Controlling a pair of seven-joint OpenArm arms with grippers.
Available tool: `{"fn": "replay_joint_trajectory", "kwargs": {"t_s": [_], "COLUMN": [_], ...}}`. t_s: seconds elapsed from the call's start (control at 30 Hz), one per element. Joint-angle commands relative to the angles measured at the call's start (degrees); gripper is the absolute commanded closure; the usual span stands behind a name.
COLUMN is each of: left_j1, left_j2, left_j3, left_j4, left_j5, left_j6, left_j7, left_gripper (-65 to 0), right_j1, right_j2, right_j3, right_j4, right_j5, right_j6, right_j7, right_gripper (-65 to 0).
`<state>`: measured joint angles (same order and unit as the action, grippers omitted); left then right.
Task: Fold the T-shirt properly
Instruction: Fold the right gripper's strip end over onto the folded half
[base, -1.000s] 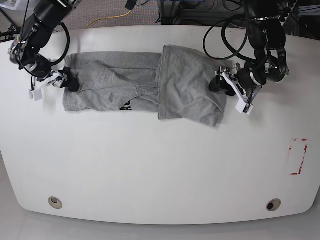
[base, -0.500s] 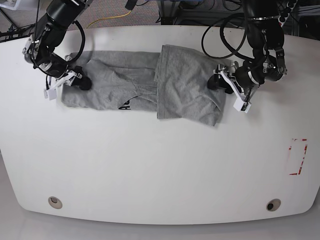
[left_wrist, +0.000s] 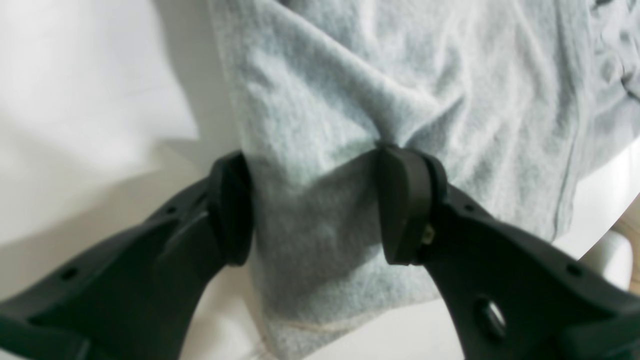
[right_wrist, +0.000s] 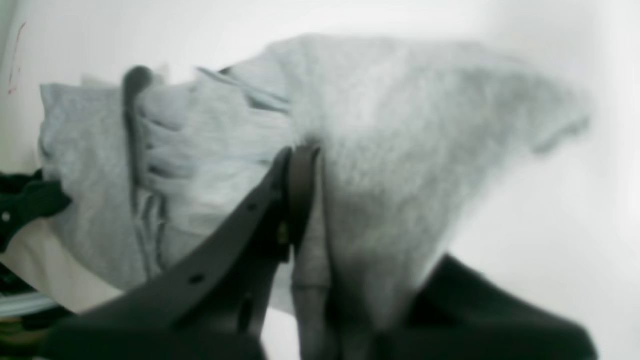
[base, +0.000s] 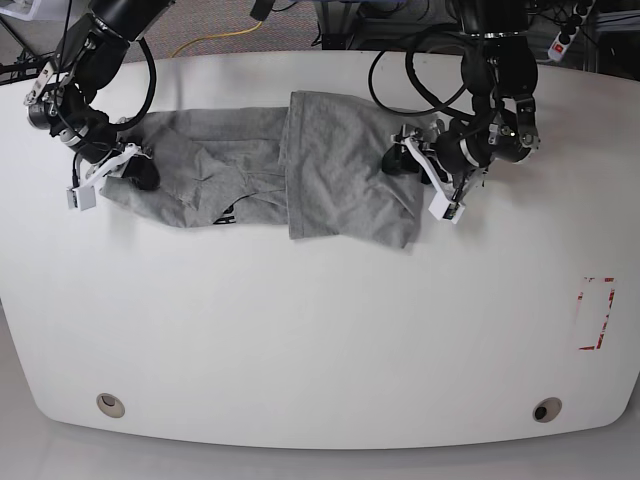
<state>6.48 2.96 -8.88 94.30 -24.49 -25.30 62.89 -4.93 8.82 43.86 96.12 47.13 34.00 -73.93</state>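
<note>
White and glossy, the desk (base: 300, 340) fills my base view with a rounded near edge, two small round fittings (base: 110, 405) set close to it and a red-marked rectangle (base: 597, 313) toward the side. Beyond that bare stretch lies the T-shirt (base: 270, 175), a soft heather-grey knit spread crosswise on the far half of the desk, one end folded over the middle as a smooth rectangular flap and the other end rumpled into creases, with a scrap of black lettering (base: 228, 213) showing at its near hem. My left gripper (left_wrist: 312, 200) straddles the folded end: its matte black, rounded pads sit apart with a band of fleecy fabric between them, one pad pressing a crease into the cloth, so I read it as spread wide around the edge, not clamped. My right gripper (right_wrist: 310, 200) is clenched on the T-shirt at the rumpled end, thin black fingers (right_wrist: 300, 190) pinching a bunched fold that rises off the desk, though that view is blurred. Behind the desk I see speckled carpet, a yellow cable (base: 215, 38) and dark cabling.
</note>
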Motion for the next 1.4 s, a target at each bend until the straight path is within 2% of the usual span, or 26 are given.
{"fn": "replay_joint_trajectory", "kwargs": {"t_s": [0.0,0.17,0.4,0.6,0.8,1.07,1.23,1.37], "left_j1": [-0.9,-3.18,-4.68,-4.85,-4.5,-4.06,-4.06,-4.06], "left_j2": [2.53,5.96,6.04,6.04,6.04,6.04,6.04,6.04], "left_j3": [0.14,0.14,0.14,0.14,0.14,0.14,0.14,0.14], "left_j4": [0.25,-4.32,-8.1,-7.93,-7.93,-8.02,-8.1,-8.1], "left_j5": [1.94,4.05,3.88,3.7,3.7,3.7,3.61,3.61], "left_j6": [-0.06,-0.06,-0.06,-0.06,-0.06,-0.06,-0.06,-0.06], "left_j7": [-0.61,-0.61,-0.7,-0.7,-0.7,-0.7,-0.7,-0.7], "left_gripper": [-35.3,-35.3,-35.1,-35.1,-35.1,-35.1,-35.1,-35.1], "right_j1": [0.84,0.84,1.1,0.84,0.93,1.28,1.37,1.37], "right_j2": [-0.51,-2.8,-6.67,-7.28,-7.46,-10.09,-10.53,-11.06], "right_j3": [-1.88,-8.3,-18.41,-24.56,-26.58,-26.76,-27.02,-31.24], "right_j4": [5.2,13.55,16.28,16.1,14.08,12.5,12.41,12.5], "right_j5": [1.96,1.96,1.61,1.35,1.61,1.44,1.35,1.35], "right_j6": [0.33,0.33,0.33,-0.11,-0.11,0.24,0.24,0.24], "right_j7": [0.3,0.22,0.57,2.33,3.47,3.47,3.47,4.79], "right_gripper": [0.0,0.0,0.0,0.0,0.0,0.0,0.0,0.0]}}
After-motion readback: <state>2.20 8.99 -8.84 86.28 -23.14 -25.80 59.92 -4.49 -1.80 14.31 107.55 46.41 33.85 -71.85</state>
